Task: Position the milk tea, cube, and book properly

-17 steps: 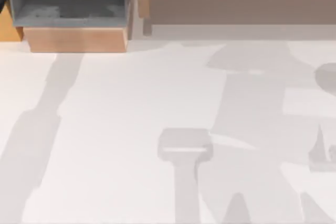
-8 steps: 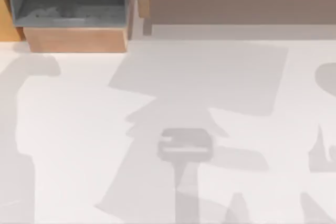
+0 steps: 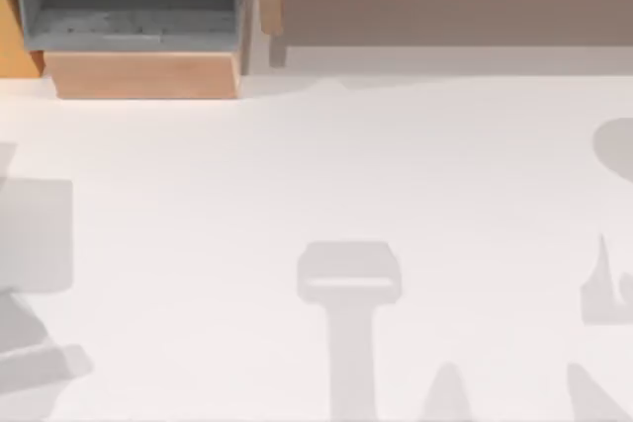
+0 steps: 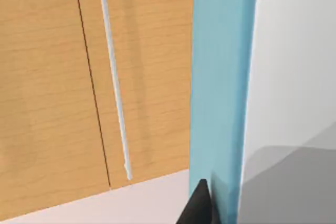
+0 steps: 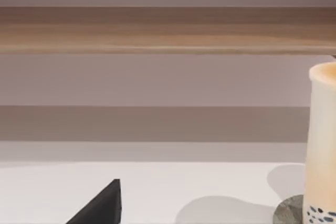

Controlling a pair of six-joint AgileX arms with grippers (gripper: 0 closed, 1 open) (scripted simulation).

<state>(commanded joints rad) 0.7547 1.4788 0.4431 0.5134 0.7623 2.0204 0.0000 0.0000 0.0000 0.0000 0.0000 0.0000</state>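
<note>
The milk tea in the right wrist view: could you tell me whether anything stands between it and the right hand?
Nothing visible does. The milk tea stands on a grey coaster, with bare tabletop between it and the dark fingertip of the right hand.

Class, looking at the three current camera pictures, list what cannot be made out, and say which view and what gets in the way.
- Milk tea, right wrist view: cut off by the picture's edge, so its right side is unseen.
- Blue book, left wrist view: both ends run past the picture's edges.
- Left end effector's dark fingertip: only a tip shows, so open or shut cannot be told.
</note>
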